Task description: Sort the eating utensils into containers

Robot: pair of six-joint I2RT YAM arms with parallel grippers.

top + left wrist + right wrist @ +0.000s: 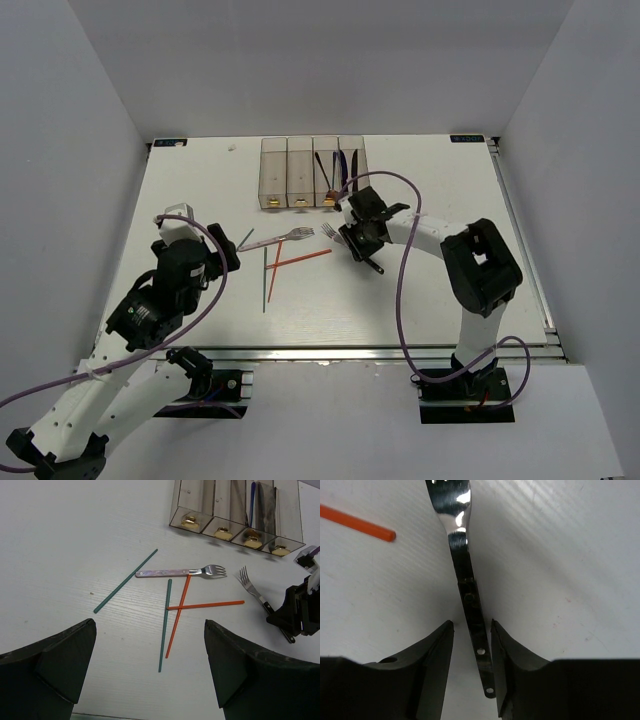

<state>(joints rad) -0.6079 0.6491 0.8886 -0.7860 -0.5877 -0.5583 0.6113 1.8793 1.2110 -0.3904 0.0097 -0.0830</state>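
Straddling the fork with the right gripper — jaws slightly apart, not yet clamped — handle lengthwise between, tines pointing away.

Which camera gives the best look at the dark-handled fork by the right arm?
Right wrist: the fork fills the frame, handle and rivets sharp between the fingers of the right end effector, tines cropped. Left wrist shows its tines, handle partly hidden. Top shows a small sliver.

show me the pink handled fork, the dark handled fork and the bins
pink-handled fork [162, 572], left wrist view, middle of handle
dark-handled fork [470, 597], right wrist view, on its handle
bins [273, 168], top external view, wall of the leftmost bin
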